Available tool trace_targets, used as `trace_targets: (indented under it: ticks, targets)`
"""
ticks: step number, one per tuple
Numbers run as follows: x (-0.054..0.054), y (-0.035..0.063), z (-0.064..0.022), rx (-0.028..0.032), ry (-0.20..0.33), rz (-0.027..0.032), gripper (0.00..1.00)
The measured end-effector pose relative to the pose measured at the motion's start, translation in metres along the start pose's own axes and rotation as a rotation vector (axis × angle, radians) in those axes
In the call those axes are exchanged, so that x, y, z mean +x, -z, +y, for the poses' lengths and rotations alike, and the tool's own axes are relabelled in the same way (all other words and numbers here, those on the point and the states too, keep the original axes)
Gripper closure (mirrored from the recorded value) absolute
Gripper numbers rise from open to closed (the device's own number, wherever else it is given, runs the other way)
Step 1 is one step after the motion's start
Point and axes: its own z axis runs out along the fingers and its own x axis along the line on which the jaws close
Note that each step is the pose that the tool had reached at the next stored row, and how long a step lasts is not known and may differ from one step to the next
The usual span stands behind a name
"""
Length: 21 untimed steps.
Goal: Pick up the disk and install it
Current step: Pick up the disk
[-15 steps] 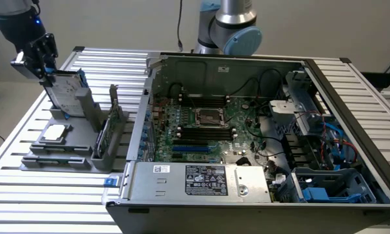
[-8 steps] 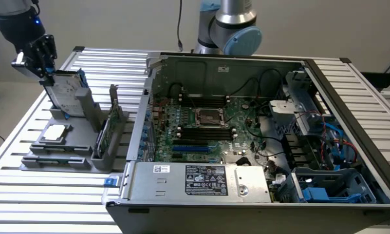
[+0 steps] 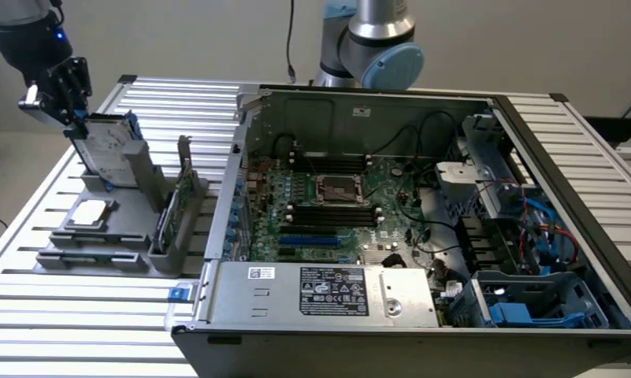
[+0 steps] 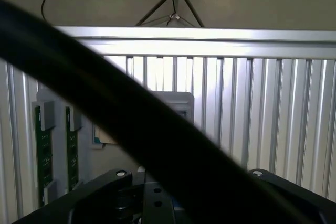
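The black gripper (image 3: 76, 118) is hanging at the exterior view's far left, above a grey plastic holder (image 3: 120, 236) that is sitting on the slatted aluminium surface (image 3: 42, 315). The flat rectangular silver-grey metal disk (image 3: 107, 153), framed by bright blue plastic rails, is standing on edge in that holder, tilting slightly. The gripper seems to be touching its top edge, though from this angle I cannot tell whether it is clamping the disk or standing apart from it. Lower in the same holder, a small square silver chip (image 3: 91, 213) is lying flat and a thin green circuit card (image 3: 166, 216) is standing upright beside the disk's slot. Just to the exterior view's right of the holder, a large open computer case (image 3: 525, 126) is lying on its side, showing a green motherboard (image 3: 336, 205), a silver power supply box with a white label (image 3: 326, 291) along its near edge, and a blue plastic drive cage (image 3: 536, 303) in its near right corner. Behind the case, a grey robot arm joint with a pale blue cap (image 3: 384, 55) is rising from the surface. In the wrist view, a thick blurred black cable (image 4: 131, 119) is crossing diagonally in front of the slats, and 2 narrow green cards (image 4: 42, 150) are standing in grey slots.
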Motion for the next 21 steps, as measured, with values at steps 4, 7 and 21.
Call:
trace_targets:
  ticks: [4,7,21]
  targets:
    - [0.0016,0.0000,0.0000,0.0001,0.000,-0.0009,0.67]
    - [0.0023,0.0000,0.0000,0.0000,0.000,-0.0014,0.67]
    - [0.0050,0.0003,-0.0001,0.0003,0.000,-0.0033,0.67]
